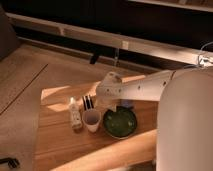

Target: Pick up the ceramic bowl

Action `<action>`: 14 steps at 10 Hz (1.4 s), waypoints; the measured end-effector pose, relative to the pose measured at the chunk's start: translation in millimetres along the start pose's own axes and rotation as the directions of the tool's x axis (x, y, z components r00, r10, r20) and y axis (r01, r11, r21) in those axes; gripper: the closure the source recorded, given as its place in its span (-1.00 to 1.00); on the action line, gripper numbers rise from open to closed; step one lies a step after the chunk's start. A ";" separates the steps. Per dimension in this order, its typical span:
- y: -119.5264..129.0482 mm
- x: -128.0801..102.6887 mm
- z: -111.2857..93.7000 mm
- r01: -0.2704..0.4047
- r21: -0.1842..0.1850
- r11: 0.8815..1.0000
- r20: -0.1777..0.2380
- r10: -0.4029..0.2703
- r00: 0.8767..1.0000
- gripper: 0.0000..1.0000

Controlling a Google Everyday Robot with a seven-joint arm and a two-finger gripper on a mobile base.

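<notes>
Ceramic bowl (120, 121): round, shallow, glossy dark green with a thin paler rim, standing upright on the wooden table (60, 145), with nothing seen inside it. All positions below are given with respect to this bowl.

White cup (91, 120): upright, just beside the bowl on its picture-left side; whether the two touch cannot be told. The cup is much narrower than the bowl.

Small pale bottle (75, 114): on the far side of the cup from the bowl, close to the cup.

Dark stick-like item (87, 102): behind the cup, up and to the picture-left of the bowl; its kind cannot be told.

White arm (140, 89): reaches in from the picture-right and crosses above and behind the bowl's far rim, ending in a rounded joint up and to the picture-left of the bowl.

Gripper (113, 104): hangs below that joint, just behind the bowl's far-left rim and near it; no contact with the bowl can be made out, and whether the gripper is spread or closed cannot be told.

Bluish patch (126, 104): under the arm, directly behind the bowl's far rim; its nature cannot be told.

Robot body (187, 125): a large pale mass to the picture-right of the bowl, covering that end of the table.

Floor (20, 75): carpeted, well to the picture-left of the bowl and beyond it.
</notes>
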 end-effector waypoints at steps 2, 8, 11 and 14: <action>-8.4 1.3 2.0 -0.001 0.033 0.999 -0.001 0.001 1.000 -0.30; -5.3 0.2 44.2 -0.049 0.025 0.999 -0.025 0.049 0.998 -0.30; -6.2 15.2 64.5 -0.056 0.050 0.997 -0.084 0.060 0.995 -0.23; -22.0 8.8 58.4 -0.061 0.129 0.990 -0.067 0.070 0.995 0.38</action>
